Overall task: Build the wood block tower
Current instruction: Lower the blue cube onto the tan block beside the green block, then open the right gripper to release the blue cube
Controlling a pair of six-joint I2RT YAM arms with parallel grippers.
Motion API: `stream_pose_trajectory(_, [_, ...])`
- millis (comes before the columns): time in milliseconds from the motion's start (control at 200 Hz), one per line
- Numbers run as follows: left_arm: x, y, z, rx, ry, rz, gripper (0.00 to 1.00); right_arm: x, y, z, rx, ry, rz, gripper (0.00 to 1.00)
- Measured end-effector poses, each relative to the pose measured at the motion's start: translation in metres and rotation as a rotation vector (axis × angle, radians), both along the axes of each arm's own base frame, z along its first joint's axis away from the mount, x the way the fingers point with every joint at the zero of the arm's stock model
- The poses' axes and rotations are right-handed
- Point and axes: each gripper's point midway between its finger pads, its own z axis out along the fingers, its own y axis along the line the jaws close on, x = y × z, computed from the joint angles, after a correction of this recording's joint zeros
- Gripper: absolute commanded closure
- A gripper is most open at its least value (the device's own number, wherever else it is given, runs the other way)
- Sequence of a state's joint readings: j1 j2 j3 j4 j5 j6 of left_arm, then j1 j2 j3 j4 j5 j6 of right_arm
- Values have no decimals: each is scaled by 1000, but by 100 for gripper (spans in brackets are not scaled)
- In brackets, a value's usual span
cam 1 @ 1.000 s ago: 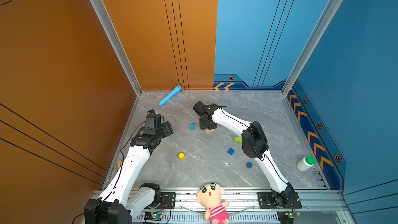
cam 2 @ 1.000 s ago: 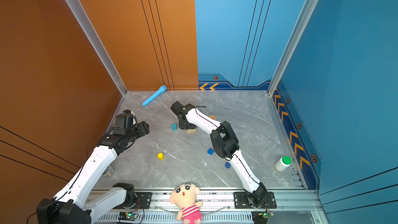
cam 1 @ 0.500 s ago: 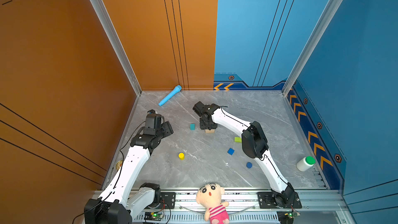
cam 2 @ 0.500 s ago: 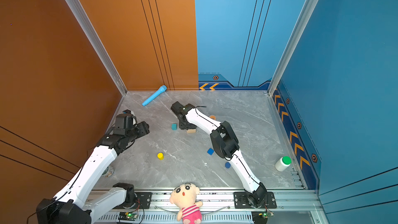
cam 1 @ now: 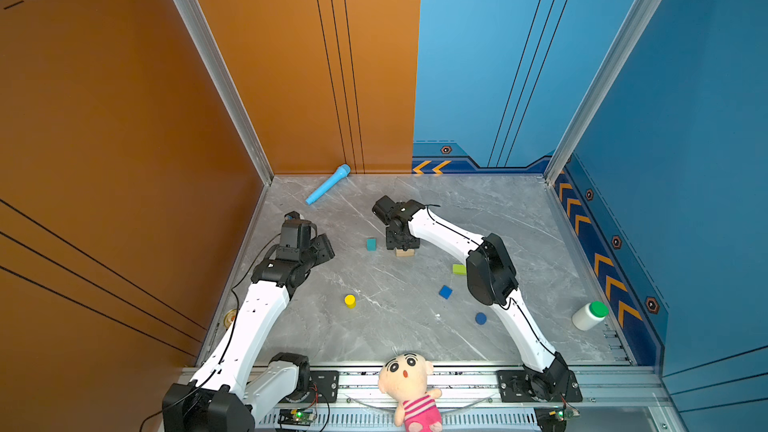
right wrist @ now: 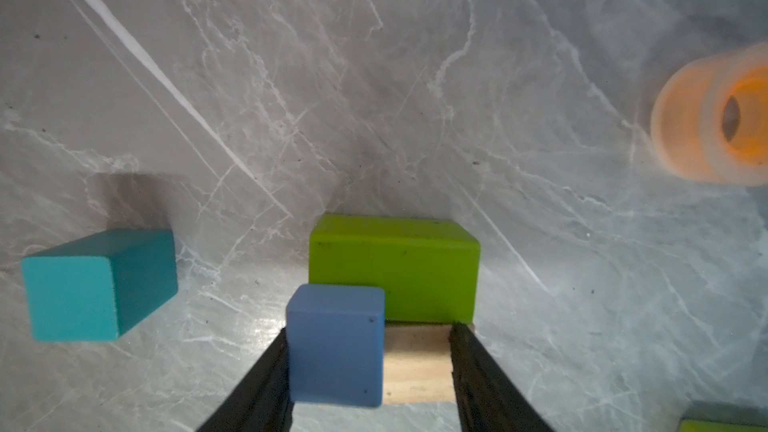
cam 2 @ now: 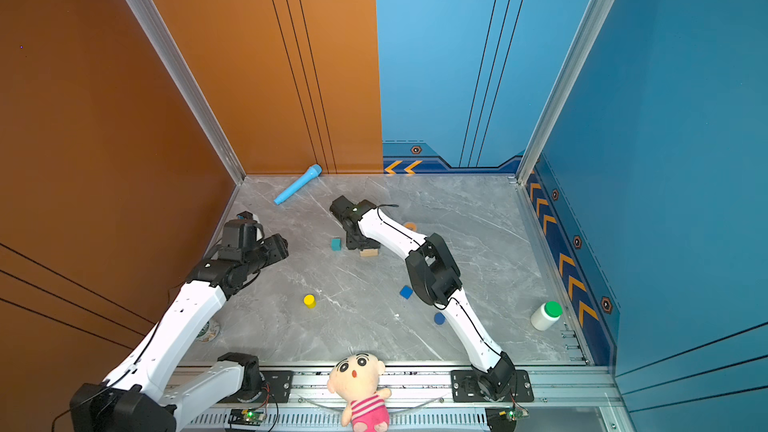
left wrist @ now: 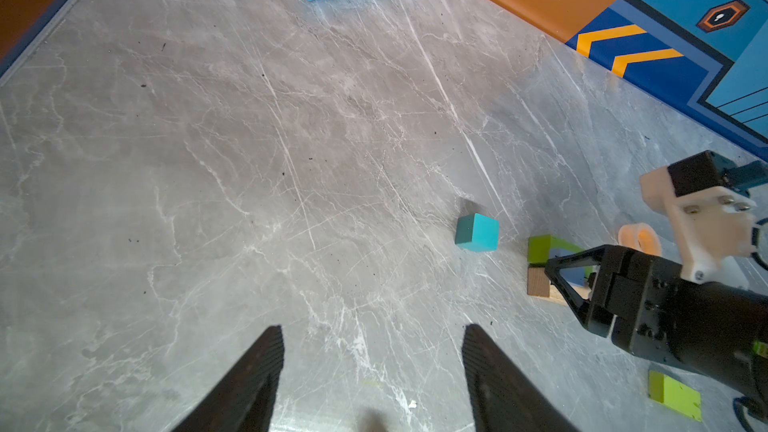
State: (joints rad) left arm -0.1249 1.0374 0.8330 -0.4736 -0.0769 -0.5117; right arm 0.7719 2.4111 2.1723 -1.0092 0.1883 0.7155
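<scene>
Two black fingers of the right gripper (right wrist: pixel 370 332) are seen on either side of a light blue cube (right wrist: pixel 334 344), which rests on a tan brick (right wrist: pixel 415 361). One finger touches the cube, while bare wood is shown between the cube and the other finger, so the jaws stand apart and the cube is not clamped. A lime green brick (right wrist: pixel 395 268) is placed just behind the cube, and it appears to lie on the floor right behind the tan brick. This small stack is found near the middle of the grey floor (cam 1: pixel 498 218), with a teal cube (cam 1: pixel 371 244) just beside it.

The left gripper (left wrist: pixel 372 328) is held above bare floor, spread wide, with nothing between its fingers. Nearer to the robot's base, a yellow cylinder (cam 1: pixel 350 300), a dark blue cube (cam 1: pixel 445 292), a dark blue cylinder (cam 1: pixel 481 318) and a second lime green brick (cam 1: pixel 459 269) are scattered well apart.
</scene>
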Motion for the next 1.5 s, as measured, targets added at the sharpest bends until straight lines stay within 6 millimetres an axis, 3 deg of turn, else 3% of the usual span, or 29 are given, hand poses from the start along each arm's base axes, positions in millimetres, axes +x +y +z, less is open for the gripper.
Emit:
stream_pose_trajectory(250, [0,0,0,0,0,0,30,0,-1,0,-1,1,-1,39])
stream_pose_trajectory(581, [0,0,0,0,0,0,30,0,-6,-3,-15,4,-7,29])
stream_pose_trajectory(846, [0,-1,0,-2,1,-2,30,0,-11,-8,-27,16,-15,27])
stream_pose_trajectory(1191, [0,-1,-1,-2,5,-3,30,0,-11,-7,-25,15,-14,14])
stream_pose_trajectory(1327, [0,-1,-1,-2,5,-3,31,0,-10,4,-9,3,-10,9])
stream_pose_trajectory(1497, [0,-3,-1,-3,5,-9,31,-2,-9,36,34,-38,-1,7])
